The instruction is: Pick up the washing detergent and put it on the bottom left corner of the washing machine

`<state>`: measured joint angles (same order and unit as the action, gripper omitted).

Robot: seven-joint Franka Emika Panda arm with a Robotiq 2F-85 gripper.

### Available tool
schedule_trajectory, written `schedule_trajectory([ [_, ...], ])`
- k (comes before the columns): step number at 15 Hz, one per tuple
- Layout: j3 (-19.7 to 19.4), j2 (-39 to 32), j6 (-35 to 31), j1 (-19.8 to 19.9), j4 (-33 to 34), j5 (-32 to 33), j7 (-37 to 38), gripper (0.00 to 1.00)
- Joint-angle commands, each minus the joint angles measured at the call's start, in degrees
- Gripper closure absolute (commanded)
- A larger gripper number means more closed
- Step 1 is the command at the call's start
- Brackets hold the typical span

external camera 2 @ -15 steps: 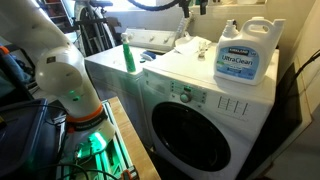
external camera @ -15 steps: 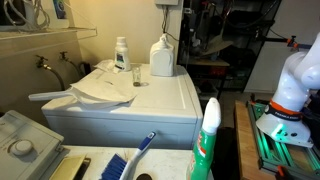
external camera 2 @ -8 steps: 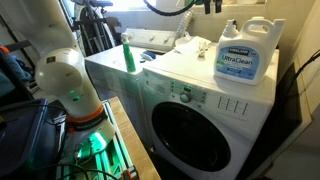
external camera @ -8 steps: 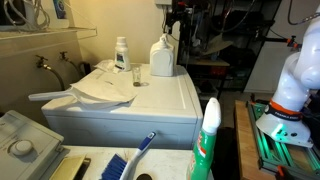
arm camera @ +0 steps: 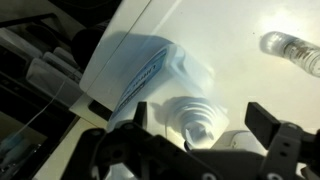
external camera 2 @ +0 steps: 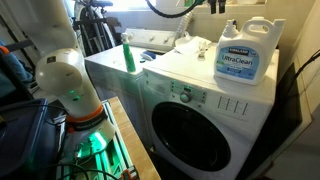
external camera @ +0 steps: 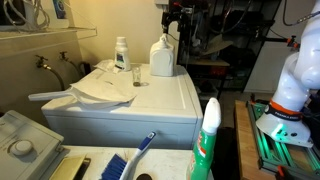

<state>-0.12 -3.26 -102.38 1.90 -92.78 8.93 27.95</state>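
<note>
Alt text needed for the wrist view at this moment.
Seen from above, the open gripper hangs over the white cap of the detergent, one finger on either side. The jug stands on the pale washing machine, with a small clear container at the upper right.

In the wrist view the jug [arm camera: 150,70] has a blurred label, and part of it is hidden under the gripper [arm camera: 200,112]. In an exterior view the spray bottle [external camera: 208,130] is cut off by the bottom edge.
</note>
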Motion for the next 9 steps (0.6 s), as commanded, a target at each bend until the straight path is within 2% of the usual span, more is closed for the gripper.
schedule_trajectory([
  [1,-2.22,-4.44,-0.62,0.53,4.7,-1.07,8.51,0.0],
  [9,-6.09,-14.82,-5.09,0.14,15.78,-0.66,29.65,0.0],
])
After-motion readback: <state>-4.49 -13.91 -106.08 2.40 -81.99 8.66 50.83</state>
